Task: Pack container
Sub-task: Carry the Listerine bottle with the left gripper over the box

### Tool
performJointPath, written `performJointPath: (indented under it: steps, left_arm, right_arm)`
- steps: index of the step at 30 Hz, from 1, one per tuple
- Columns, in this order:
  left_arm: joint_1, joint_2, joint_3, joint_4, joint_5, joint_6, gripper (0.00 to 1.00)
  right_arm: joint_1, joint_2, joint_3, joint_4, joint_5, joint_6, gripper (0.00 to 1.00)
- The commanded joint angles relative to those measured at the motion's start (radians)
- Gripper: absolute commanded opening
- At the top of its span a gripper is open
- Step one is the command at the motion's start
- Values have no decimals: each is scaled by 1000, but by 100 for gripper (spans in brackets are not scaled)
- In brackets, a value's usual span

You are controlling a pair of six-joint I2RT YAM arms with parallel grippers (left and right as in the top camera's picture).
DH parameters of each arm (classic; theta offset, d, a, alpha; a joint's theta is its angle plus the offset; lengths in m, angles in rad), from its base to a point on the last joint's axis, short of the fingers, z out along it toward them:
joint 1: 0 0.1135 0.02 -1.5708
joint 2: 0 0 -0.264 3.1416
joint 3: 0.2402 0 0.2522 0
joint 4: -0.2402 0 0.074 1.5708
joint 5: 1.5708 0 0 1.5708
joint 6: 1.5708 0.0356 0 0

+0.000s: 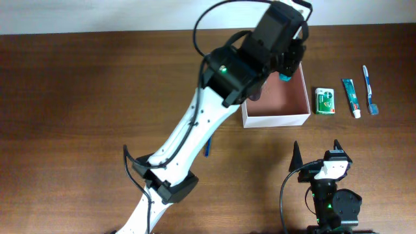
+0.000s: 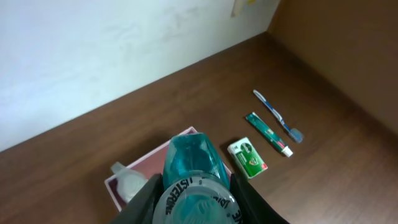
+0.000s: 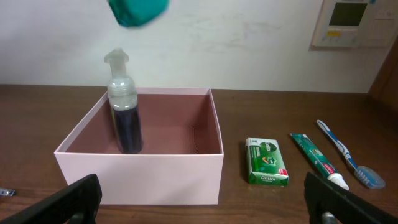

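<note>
In the white square container [image 1: 276, 120]: dark pump bottle [image 3: 124, 112]; left gripper [image 2: 196, 199] holds teal bottle [image 2: 193, 162] overhead, right gripper [image 1: 317, 149] splayed, empty; three toiletries [image 1: 351, 97] wait at three o'clock.

We'd call this a robotics lab or test room set up in an ordinary office-type space, not a home. The left arm [image 1: 195, 130] and the right arm [image 1: 331, 195] sit at the near edge of a plain wood-grain table [image 1: 78, 97], with black cables [image 1: 283, 198] looping off them. Behind it there's just a bare white wall [image 3: 249, 37] with a small control panel [image 3: 348, 22] mounted on it, thermostat kind of thing. The toiletries look staged too: a soap box [image 1: 325, 101], toothpaste [image 1: 351, 97] and toothbrush [image 1: 370, 90] laid in a tidy row beside the container [image 1: 276, 119].
</note>
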Motion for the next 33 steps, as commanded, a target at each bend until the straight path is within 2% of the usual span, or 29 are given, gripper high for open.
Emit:
performJointPath:
  steps: [1,8,12,15,29,33]
  left_arm:
    - [-5,-25,-101,89,-8,5,11]
    - [-1,-25,-351,319,-8,1,15]
    - [0,-25,-436,374,-17,-2,16]
    - [3,-24,-499,402,-100,-27,15]
    - [31,-17,-630,547,-128,-29,16]
    - [31,5,-630,554,-159,-29,20]
  right_arm:
    - [7,-6,-5,-6,12,2,99]
    - [7,-6,-5,-5,12,2,99]
    - [7,-6,-5,-6,12,2,99]
    - [7,-6,-5,-5,12,2,99]
    - [7,-6,-5,-5,12,2,99]
    - [7,-6,-5,-6,12,2,99]
